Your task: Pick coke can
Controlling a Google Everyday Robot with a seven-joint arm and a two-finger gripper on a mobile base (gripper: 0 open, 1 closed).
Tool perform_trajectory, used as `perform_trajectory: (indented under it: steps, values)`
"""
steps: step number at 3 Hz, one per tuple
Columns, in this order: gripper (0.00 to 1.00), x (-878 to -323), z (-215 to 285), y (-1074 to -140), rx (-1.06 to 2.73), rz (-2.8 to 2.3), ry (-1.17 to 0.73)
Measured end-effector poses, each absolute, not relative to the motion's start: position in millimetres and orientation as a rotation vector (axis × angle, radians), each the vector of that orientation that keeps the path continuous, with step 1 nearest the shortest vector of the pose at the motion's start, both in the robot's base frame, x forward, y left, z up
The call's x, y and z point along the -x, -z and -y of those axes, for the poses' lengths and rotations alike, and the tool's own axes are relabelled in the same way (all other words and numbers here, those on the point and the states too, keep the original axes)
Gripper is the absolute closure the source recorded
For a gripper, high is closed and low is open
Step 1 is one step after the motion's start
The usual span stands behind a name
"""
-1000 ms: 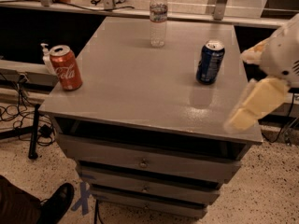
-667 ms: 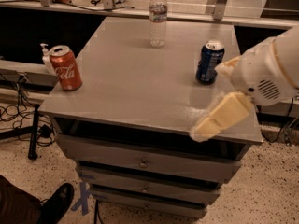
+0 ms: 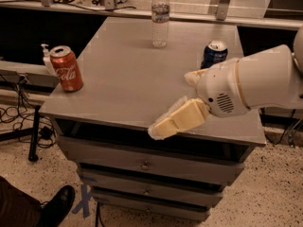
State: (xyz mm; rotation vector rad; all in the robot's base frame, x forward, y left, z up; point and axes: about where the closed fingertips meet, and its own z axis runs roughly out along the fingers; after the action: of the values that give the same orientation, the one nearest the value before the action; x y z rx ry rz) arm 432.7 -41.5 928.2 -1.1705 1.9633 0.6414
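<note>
Only one cam view on this rig, so here's what I've got rn. The coke can (image 3: 66, 68) is upright at the far left edge of the grey surface (image 3: 123, 79), near the front-left corner, red w/ the white script facing me and the silver top showing. Nothing is touching it. There's a small white pump bottle (image 3: 46, 58) just behind it on the left, partly hidden by the can.

The tool (image 3: 170, 104) is over on the right side of the surface, near the front edge and well apart from the coke can. Its cream fingers (image 3: 177, 119) are spread w/ nothing between them, so it's open and empty. The lower one pokes out over the front lip, the upper one sits up by the wrist. The fat white arm (image 3: 255, 84) comes in from the right edge of the frame.

A dark blue can (image 3: 214, 54) stands upright right behind the arm, w/ its lower part hidden. A clear water bottle (image 3: 160, 18) is upright near the back edge, roughly mid-surface.

Under the surface there's a stack of grey drawers (image 3: 147, 164) w/ small knobs. Bottom left on the speckled floor is somebody's black shoe (image 3: 57, 207), and there are cables (image 3: 14, 112) at left.
</note>
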Motion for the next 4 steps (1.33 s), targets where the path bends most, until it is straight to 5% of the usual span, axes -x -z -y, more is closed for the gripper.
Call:
perform_trajectory:
  steps: [2,4]
  values:
    - [0.00,-449,27,-921,1.149,-1.901,-0.640]
    - [0.00,-520,-50,-890,1.065,-1.658,-0.711]
